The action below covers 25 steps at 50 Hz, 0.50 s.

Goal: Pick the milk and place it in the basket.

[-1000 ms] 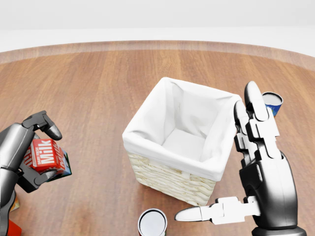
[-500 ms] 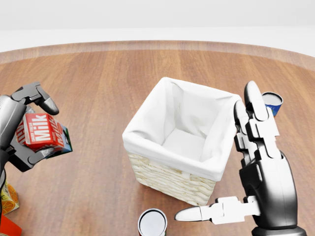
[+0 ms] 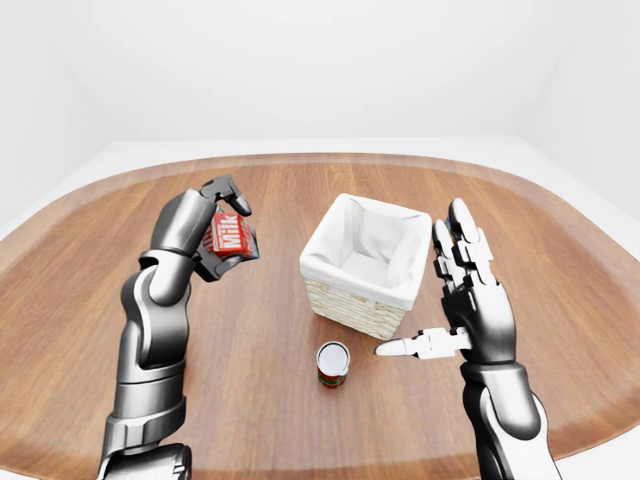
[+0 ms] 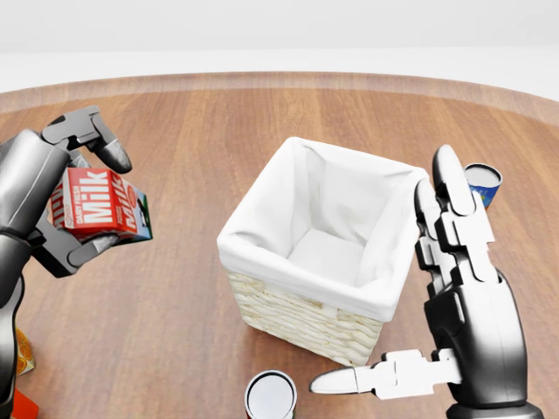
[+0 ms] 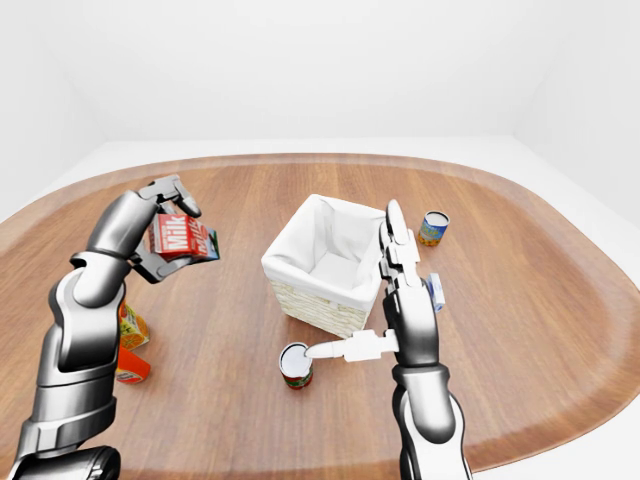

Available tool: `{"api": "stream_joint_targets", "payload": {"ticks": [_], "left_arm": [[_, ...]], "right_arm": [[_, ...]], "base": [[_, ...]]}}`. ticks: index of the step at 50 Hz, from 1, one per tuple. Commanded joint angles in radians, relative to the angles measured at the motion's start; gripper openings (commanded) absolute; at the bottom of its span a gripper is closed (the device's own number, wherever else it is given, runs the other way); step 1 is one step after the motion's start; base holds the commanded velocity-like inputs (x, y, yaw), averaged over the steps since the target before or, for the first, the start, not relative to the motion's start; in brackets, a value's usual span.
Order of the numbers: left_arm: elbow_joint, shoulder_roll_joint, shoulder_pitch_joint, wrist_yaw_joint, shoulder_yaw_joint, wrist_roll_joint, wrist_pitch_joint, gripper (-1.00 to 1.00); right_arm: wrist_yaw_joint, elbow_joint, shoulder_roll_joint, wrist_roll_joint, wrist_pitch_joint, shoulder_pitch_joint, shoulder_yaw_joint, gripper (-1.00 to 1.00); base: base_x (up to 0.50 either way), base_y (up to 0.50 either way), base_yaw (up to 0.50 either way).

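The red milk carton (image 4: 94, 205) hangs in the air at the left of the head view, held above the wooden table (image 4: 192, 140). My left hand (image 4: 83, 196) is shut on it, fingers wrapped over its top and underside. The wicker basket (image 4: 301, 319) with a white cloth lining stands in the middle, to the right of the carton, and nothing lies inside it. My right hand (image 4: 419, 327) stands open beside the basket's right wall, fingers straight up and thumb pointing left.
A tin can (image 4: 271, 397) stands just below the basket. A blue can (image 5: 433, 228) sits to the right of the basket, behind my right hand. Two orange and red cartons (image 5: 130, 345) lie on the table under my left arm.
My left hand has lifted the milk carton up and to the right, closer to the basket. My right hand and the basket have not moved.
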Motion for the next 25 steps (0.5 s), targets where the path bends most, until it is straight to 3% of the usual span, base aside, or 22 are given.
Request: {"api": "stream_joint_targets", "payload": {"ticks": [1,25], "left_arm": [[-0.062,-0.018,-0.059,0.001,-0.019,-0.016,0.0,-1.0],[-0.143,-0.084,-0.119,-0.066,-0.087,0.031,0.0,-1.0]], "right_arm": [[0.0,0.007,0.0,0.0,-0.003,-0.001,0.0,1.0],[0.003,0.005,0.0,0.004,-0.004,0.002,-0.004,1.0]], "base": [[0.0,0.0,0.0],[0.0,0.0,0.0]]}}
